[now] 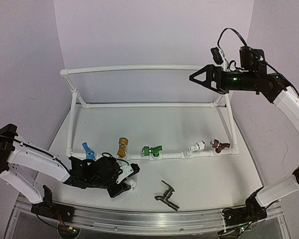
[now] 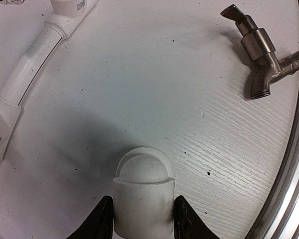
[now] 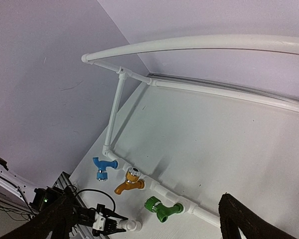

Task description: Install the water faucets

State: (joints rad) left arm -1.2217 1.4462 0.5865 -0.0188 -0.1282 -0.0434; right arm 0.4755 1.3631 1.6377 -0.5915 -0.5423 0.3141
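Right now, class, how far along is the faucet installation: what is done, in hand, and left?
Done: blue, gold, green, white and maroon faucets sit on the pipe frame. In hand: the left gripper clamps a white fitting. Left: the grey faucet lies on the table, uninstalled; the right gripper hangs open.

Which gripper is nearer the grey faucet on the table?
Left. The left gripper sits low just left of the grey faucet, holding a white fitting; the right gripper is raised far behind it.
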